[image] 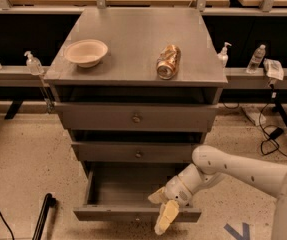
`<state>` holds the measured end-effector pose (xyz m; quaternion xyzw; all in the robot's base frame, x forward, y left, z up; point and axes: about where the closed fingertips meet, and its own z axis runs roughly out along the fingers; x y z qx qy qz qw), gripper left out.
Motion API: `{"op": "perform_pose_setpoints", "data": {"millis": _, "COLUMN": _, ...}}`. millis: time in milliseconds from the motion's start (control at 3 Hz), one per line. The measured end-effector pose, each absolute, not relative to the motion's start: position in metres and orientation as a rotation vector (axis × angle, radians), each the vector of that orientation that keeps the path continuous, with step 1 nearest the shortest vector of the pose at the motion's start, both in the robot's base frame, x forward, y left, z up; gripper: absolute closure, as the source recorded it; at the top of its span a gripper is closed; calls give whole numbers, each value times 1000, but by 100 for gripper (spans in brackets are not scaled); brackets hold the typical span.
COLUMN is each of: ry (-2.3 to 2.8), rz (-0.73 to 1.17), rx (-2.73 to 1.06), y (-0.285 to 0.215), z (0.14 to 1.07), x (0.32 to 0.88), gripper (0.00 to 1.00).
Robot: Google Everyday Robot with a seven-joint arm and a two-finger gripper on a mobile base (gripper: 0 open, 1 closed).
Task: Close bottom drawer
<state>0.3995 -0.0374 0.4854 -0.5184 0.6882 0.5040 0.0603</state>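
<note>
The bottom drawer (108, 213) is dull grey and stands pulled out from the cabinet, its empty inside showing. Its slim front panel runs low in the camera view. My gripper (158, 212) is at the right part of that front panel, reaching in from the right on a white arm (243, 171). It is open: one cream finger (157, 195) lies over the drawer's inside, and the other finger (166, 218) hangs down in front of the panel. The drawer's knob is just left of the gripper.
The middle drawer (138, 153) and top drawer (135, 117) sit above it, both slightly out. A bowl (86, 51) and a lying can (167, 61) rest on the cabinet top. A black pole (42, 215) stands on the floor at the left. Cables (275, 134) lie at the right.
</note>
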Motion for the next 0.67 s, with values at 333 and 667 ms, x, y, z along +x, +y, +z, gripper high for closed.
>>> {"op": "perform_pose_setpoints", "data": {"millis": 333, "ry": 2123, "rz": 1726, "rx": -1359, "y": -47, "z": 426, "x": 394, "gripper": 0}}
{"op": "perform_pose_setpoints", "data": {"millis": 667, "ry": 2217, "rz": 1871, "rx": -1098, "y": -58, "z": 361, "x": 378, "gripper": 0}}
